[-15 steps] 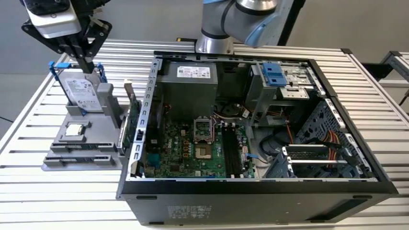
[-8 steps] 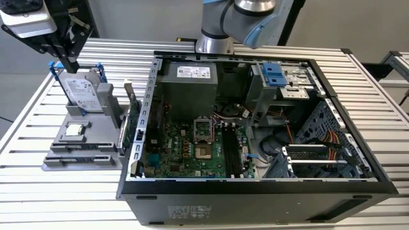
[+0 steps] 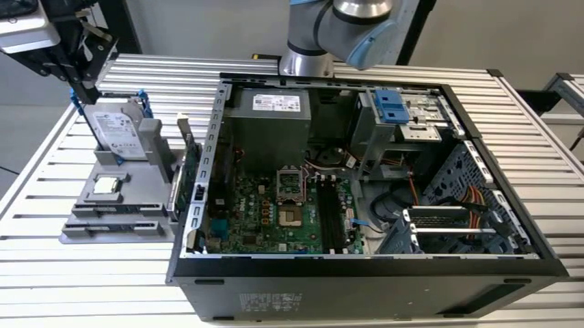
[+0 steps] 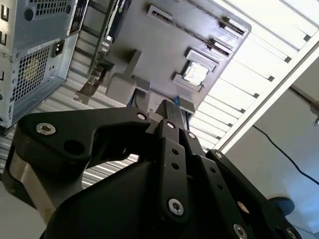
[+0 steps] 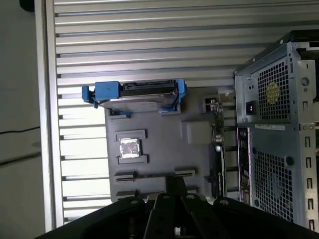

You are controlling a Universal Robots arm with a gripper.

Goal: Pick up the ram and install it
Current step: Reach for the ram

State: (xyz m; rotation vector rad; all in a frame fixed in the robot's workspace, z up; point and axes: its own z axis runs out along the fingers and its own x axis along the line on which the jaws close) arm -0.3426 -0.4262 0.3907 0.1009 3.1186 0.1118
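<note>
The ram (image 3: 119,210) looks like a thin dark strip lying on edge in a slot at the near end of the grey holder (image 3: 91,236), at the exterior view's left. The first wrist view shows the same strip (image 5: 154,175) beyond the fingertips. My gripper (image 3: 84,96) hangs high over the far end of the holder, above the hard drive (image 3: 119,133), well apart from the ram. Its black fingers meet at the tip in both wrist views (image 4: 168,107) (image 5: 174,183), shut with nothing between them. The black memory slots (image 3: 330,215) lie on the motherboard inside the open case.
The open computer case (image 3: 365,273) fills the middle of the slatted table (image 3: 55,287). On the holder are a processor chip (image 3: 108,184) and a green card (image 3: 187,178) standing along the case side. The arm's base (image 3: 310,41) stands behind the case.
</note>
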